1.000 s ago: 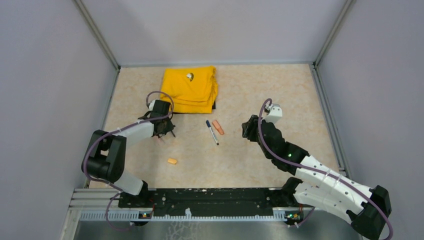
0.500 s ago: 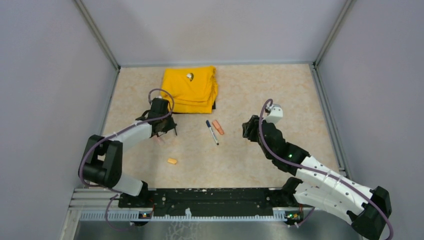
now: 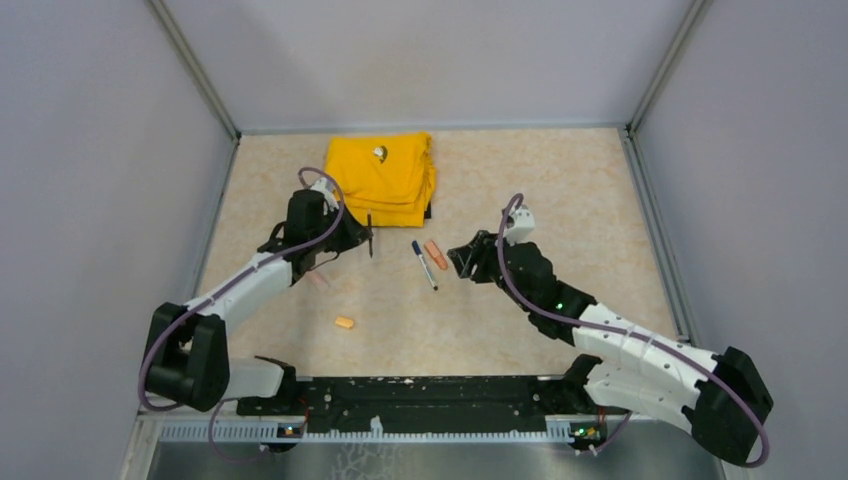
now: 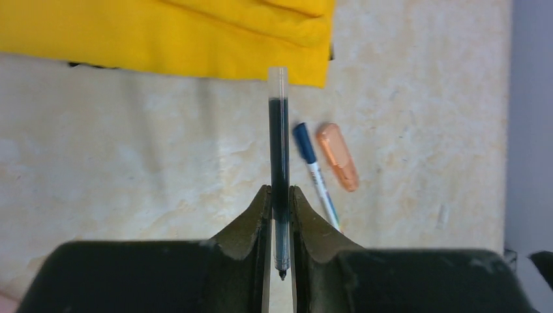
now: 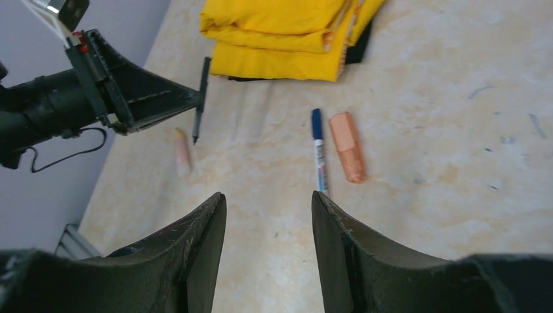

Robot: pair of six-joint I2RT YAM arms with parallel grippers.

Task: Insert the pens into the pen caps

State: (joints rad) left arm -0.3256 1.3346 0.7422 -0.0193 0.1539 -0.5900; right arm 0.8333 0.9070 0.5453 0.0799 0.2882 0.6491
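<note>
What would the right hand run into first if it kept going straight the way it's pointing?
Most likely the dark pen in the left pincer, held up ahead of the open right hand; the orange marker lies lower, on the table. Height above the table is unclear.

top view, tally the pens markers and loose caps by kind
thin pens: 2, the dark pen in the left pincer and the white pen lying flat
orange markers: 2, the bright marker and the pale marker
loose caps: 1, the orange cap
total: 5
</note>
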